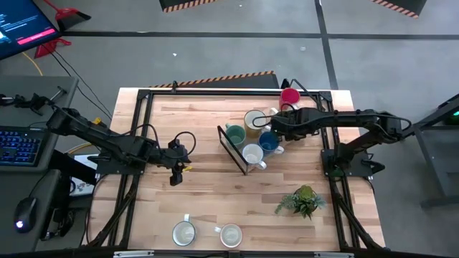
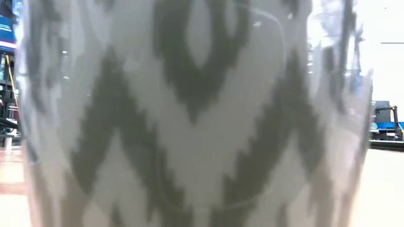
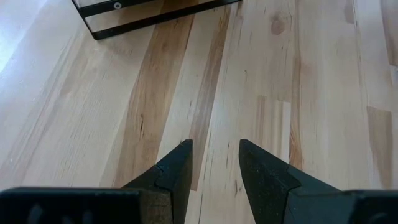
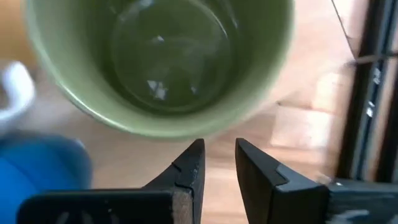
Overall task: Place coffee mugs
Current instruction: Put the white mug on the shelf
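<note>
A cluster of coffee mugs is being shown upright, mouths up, beside a dark rack [image 1: 233,147] at the middle-right of the table [image 1: 208,193]: an olive green mug [image 1: 255,120], a teal mug [image 1: 234,133], a blue mug [image 1: 269,141] and a white mug [image 1: 252,154], with a red mug [image 1: 290,96] at the far edge. Two more pale mugs [image 1: 183,233] [image 1: 231,234] are sitting near the front edge, one handle pointing toward the far edge and the other toward the left. The right end effector [image 4: 217,163] is being held above the olive green mug [image 4: 161,62], its fingers narrowly parted and pinching nothing visible. The left end effector [image 3: 214,165] is being held over bare wood, slightly spread and empty. No legible writing is being shown.
</note>
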Controlling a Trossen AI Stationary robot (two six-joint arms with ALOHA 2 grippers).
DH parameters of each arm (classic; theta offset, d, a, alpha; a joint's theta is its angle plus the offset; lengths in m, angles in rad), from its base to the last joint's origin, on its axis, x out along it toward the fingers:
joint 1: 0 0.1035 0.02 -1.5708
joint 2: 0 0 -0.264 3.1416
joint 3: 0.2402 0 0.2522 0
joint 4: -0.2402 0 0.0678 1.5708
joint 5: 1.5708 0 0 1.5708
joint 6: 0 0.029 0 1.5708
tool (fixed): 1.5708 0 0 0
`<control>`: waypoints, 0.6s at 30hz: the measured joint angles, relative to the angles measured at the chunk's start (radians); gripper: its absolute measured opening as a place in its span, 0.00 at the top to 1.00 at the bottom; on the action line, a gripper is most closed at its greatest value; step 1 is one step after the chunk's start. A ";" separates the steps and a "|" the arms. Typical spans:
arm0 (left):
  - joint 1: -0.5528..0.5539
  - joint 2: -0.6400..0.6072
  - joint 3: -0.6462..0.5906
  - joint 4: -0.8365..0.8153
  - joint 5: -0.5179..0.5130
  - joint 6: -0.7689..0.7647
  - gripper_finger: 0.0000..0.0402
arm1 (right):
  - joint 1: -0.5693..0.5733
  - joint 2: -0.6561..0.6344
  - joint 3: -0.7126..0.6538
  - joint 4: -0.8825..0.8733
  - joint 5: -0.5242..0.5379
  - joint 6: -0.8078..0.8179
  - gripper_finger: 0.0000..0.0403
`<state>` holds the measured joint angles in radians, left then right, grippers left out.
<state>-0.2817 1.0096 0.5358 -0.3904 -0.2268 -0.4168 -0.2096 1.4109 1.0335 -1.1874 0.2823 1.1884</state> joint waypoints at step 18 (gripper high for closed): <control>0.000 0.000 0.000 0.000 0.000 0.001 0.70 | -0.038 0.000 0.007 0.009 0.087 0.012 0.83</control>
<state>-0.2817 1.0096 0.5358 -0.3904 -0.2266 -0.4156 -0.2481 1.4109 1.0405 -1.1785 0.3697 1.2007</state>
